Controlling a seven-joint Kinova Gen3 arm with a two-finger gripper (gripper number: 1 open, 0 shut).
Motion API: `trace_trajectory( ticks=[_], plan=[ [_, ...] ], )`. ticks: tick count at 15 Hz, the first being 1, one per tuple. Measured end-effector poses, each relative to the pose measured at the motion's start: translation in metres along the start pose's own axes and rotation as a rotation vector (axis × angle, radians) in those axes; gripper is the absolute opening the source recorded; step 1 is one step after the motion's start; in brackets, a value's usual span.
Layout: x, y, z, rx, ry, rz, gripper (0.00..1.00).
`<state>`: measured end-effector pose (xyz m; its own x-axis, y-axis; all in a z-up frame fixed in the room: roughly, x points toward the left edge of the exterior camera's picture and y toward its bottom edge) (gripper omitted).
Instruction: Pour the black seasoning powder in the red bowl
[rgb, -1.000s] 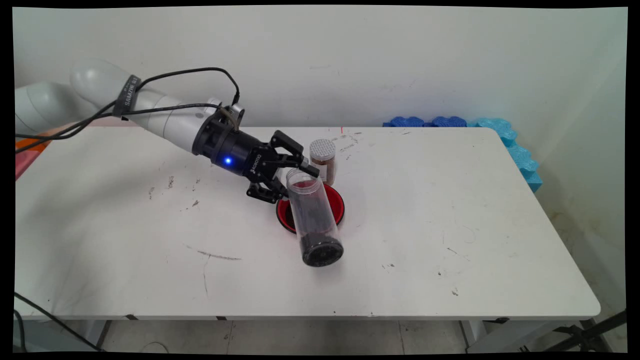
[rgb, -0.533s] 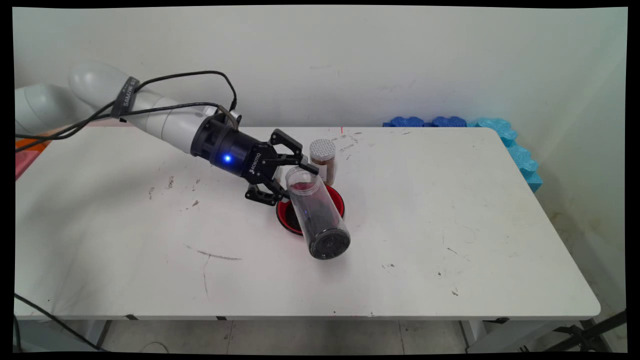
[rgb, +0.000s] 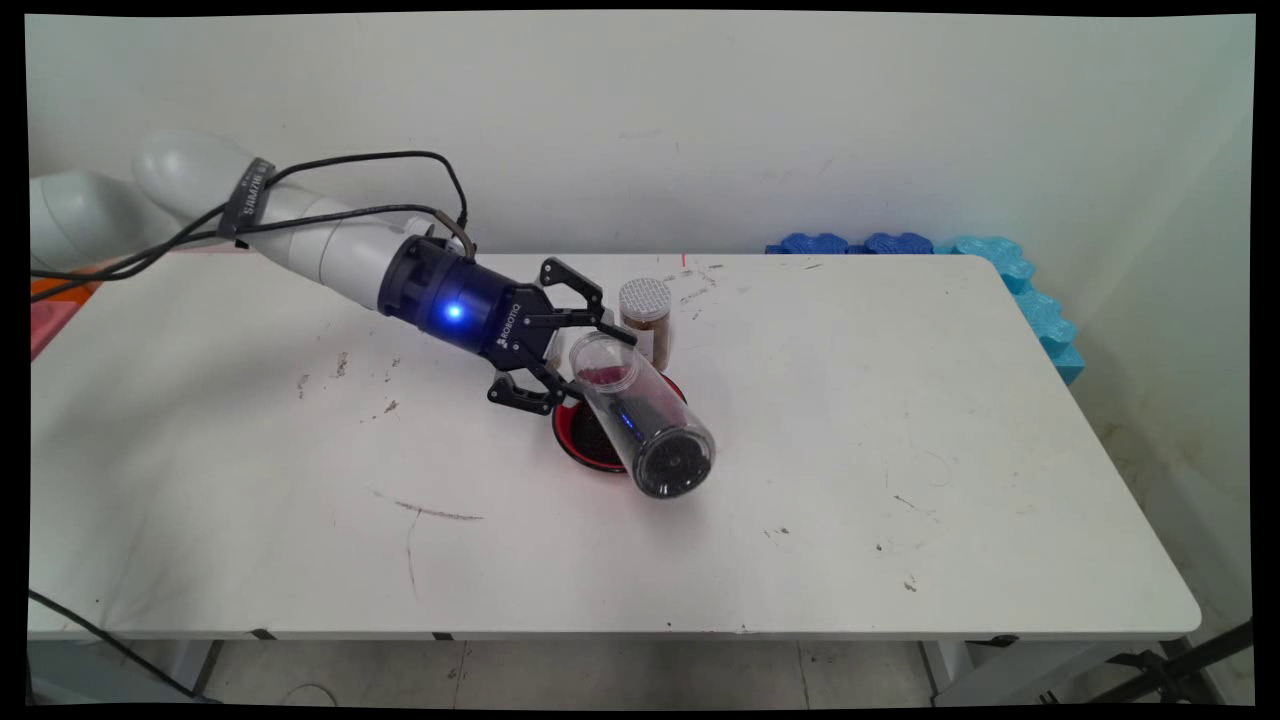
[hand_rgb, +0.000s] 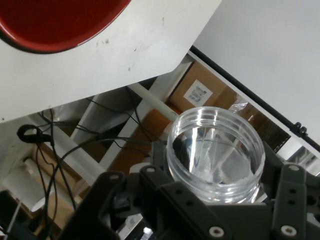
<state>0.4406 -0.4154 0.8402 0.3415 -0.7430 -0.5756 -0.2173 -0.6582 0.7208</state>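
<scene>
The end effector (rgb: 585, 345) is clenched on a clear plastic jar (rgb: 640, 415), gripping it near its open mouth, with one finger above the rim and the other below it in the main view. The jar is held tilted steeply, almost on its side: the open mouth points slightly down, and the closed base is raised toward the near side of the bench (rgb: 900, 450). A dark granular material lies inside the jar, gathered at the base end, with a thinner streak of it along the lower wall. The jar hangs over a red bowl (rgb: 578, 440) with a dark rim, which stands on the bench directly beneath it and is partly covered by it in the main view. Just behind the bowl stands a small upright jar of brown contents (rgb: 645, 322) with a perforated silver lid, close beside the upper finger; contact between the two cannot be determined. In the hand view, the open mouth of the clear plastic jar (hand_rgb: 215, 147) sits between the black linkage members of the end effector (hand_rgb: 215, 200), and the threaded rim is visible. The red bowl (hand_rgb: 55, 22) occupies the upper left corner of that view, resting on the bench (hand_rgb: 150, 55). Blue foam pieces (rgb: 960, 262) lie along the far right edge of the bench, well apart from the end effector.
</scene>
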Motion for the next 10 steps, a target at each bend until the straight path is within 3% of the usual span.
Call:
trace_trajectory(
  ticks=[10],
  plan=[
    [0.0021, 0.0013, -0.0015, -0.018, -0.001, -0.095, 0.0]
  ],
)
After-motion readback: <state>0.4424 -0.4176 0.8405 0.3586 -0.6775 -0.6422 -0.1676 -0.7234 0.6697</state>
